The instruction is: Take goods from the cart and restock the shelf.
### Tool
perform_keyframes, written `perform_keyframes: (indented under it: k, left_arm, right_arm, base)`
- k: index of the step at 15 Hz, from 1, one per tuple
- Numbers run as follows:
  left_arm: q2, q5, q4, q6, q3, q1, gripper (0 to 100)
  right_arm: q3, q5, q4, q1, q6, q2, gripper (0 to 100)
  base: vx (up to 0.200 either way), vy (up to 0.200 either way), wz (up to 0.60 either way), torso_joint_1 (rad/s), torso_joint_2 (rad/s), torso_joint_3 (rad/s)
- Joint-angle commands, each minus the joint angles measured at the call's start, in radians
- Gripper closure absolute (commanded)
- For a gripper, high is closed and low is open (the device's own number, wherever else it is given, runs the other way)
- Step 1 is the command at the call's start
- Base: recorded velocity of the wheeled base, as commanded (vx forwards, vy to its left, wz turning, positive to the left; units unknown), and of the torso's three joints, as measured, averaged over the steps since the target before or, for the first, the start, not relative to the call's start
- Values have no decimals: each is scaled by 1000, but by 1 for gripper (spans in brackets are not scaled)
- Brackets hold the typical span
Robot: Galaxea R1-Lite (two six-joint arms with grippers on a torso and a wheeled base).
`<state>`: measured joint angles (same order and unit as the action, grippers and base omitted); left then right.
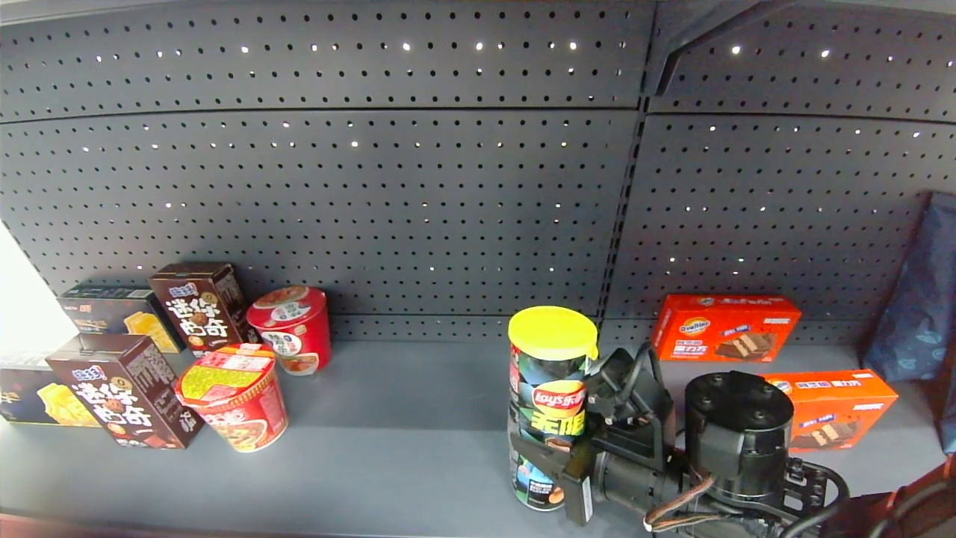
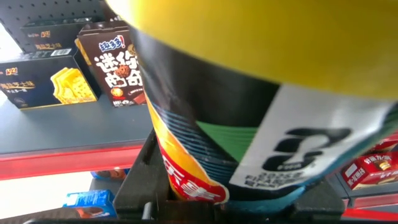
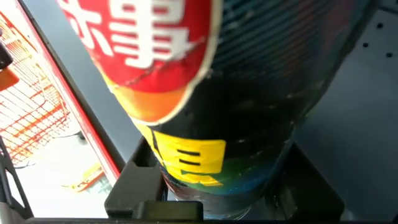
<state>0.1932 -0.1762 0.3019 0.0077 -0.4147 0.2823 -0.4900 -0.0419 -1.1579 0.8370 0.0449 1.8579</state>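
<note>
While the right gripper (image 1: 579, 427) is clamped on the tall black cardboard crisp can with a yellow plastic lid (image 1: 550, 373), this can stands upright near the front edge of the grey metal shelf board (image 1: 403, 426), a little right of the middle. Whether its base touches the board cannot be told. From the right wrist, the dark fingers (image 3: 134, 186) press on both sides of the can (image 3: 249, 93), and the orange wire cart (image 3: 28, 118) shows beyond the red shelf edge. The left gripper (image 2: 230, 202) grips a second can of the same kind (image 2: 261, 93), with the left part of the shelf behind it. On the left of the board stand two brown cardboard boxes (image 1: 202, 302) and two red noodle cups (image 1: 291, 329). On the right lie two flat orange boxes (image 1: 724, 327), one far and one nearer
</note>
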Motion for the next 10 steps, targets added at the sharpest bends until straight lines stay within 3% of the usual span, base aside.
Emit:
perform_keyframes:
  k: [1, 10]
  left_arm:
    - [0, 0, 0, 0, 2, 0, 100]
    - [-23, -6, 5, -2, 14, -9, 100]
  right_arm:
    - [-2, -1, 0, 1, 3, 11, 100]
    - [4, 0, -11, 13, 6, 30, 100]
  base:
    - [0, 0, 0, 0, 0, 0]
    - [0, 0, 0, 0, 0, 0]
